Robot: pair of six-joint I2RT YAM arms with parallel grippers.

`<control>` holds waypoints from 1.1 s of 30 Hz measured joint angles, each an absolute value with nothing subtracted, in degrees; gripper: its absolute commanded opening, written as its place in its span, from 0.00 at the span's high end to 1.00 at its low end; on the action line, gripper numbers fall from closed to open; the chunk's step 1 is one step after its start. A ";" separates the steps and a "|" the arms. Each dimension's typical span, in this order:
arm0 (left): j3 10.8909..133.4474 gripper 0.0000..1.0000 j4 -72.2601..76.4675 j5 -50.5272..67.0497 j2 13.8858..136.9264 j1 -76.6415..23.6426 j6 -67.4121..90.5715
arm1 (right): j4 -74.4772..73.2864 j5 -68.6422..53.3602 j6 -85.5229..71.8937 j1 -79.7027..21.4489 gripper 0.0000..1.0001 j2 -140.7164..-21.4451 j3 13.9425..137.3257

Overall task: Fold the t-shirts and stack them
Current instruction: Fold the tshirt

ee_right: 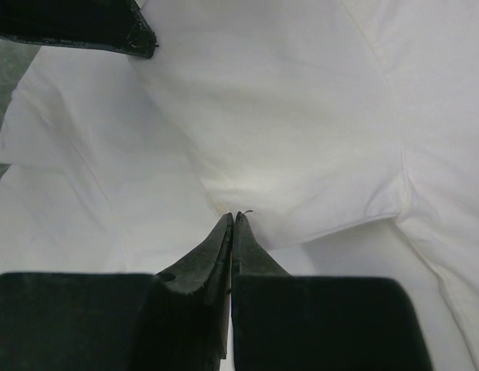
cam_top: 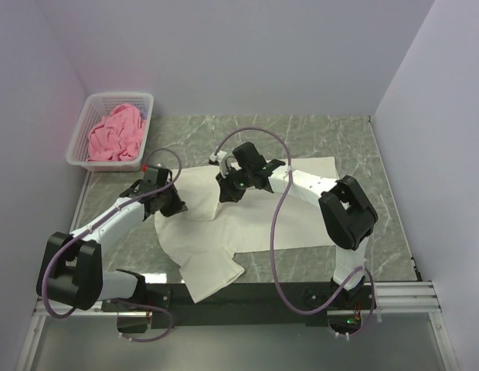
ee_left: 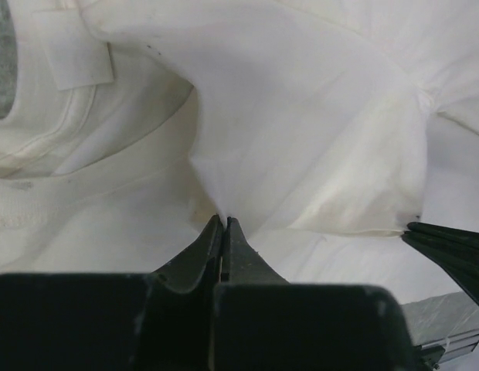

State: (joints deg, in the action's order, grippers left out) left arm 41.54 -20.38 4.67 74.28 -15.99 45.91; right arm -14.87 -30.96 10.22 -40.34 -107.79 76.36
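Basket (cam_top: 120, 97): white plastic lattice, beyond and left of the left gripper (cam_top: 171, 202), well apart, at the table's far-left corner by the wall.
Table (cam_top: 332, 139): grey-green marble pattern, seen beyond and right of the right gripper (cam_top: 228, 189).
Walls (cam_top: 224, 54): pale lilac, three sides.
Aluminium rail (cam_top: 402, 297): near edge, nearer than and right of the right gripper.

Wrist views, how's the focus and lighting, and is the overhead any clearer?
Left wrist: the dark fingers look slightly soft up close, while the cream t-shirt is evenly lit, with gentle shadow in its folds. Right wrist: much the same, but the cloth is brighter and nearly washed out. Top external: sharp, even light, no glare.
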 measured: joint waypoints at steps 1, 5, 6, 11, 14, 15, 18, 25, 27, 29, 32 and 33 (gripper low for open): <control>41.15 0.99 -20.45 4.64 74.28 -16.12 45.98 | -15.33 -31.03 10.39 -40.29 1.00 -107.77 76.36; 40.49 0.99 -20.64 4.64 73.76 -16.34 46.00 | -16.40 -31.11 10.72 -39.94 1.00 -107.77 76.36; 40.49 0.99 -20.67 4.64 73.52 -16.34 46.00 | -16.49 -31.11 10.79 -39.86 1.00 -107.77 76.36; 40.51 0.99 -21.04 4.64 72.47 -16.38 46.02 | -18.15 -31.16 11.22 -39.31 1.00 -107.35 76.38; 40.51 0.98 -21.54 4.64 72.49 -16.38 46.06 | -19.38 -31.18 11.55 -39.13 1.00 -107.09 76.53; 40.51 0.98 -21.78 4.69 72.49 -16.38 46.22 | -19.77 -31.18 11.64 -39.09 1.00 -107.07 76.62; 40.51 0.97 -22.02 4.71 72.71 -16.47 46.24 | -20.95 -31.16 11.73 -39.03 1.00 -107.07 76.82; 40.10 0.59 -21.47 4.58 72.88 -16.84 46.41 | -22.13 -30.28 11.22 -38.57 0.84 -107.07 76.82; 39.16 0.43 -21.04 4.47 72.38 -16.97 46.46 | -22.50 -29.50 10.63 -38.39 0.70 -107.07 76.82; 37.91 0.24 -20.53 4.23 71.16 -17.19 46.24 | -22.79 -28.84 9.82 -38.28 0.61 -106.96 76.79; 35.75 0.09 -19.07 3.97 68.45 -17.69 45.89 | -21.56 -28.14 7.66 -38.13 0.54 -105.34 75.18; 34.89 0.05 -18.15 3.79 67.57 -17.96 45.98 | -21.04 -28.03 6.48 -38.02 0.52 -104.29 74.13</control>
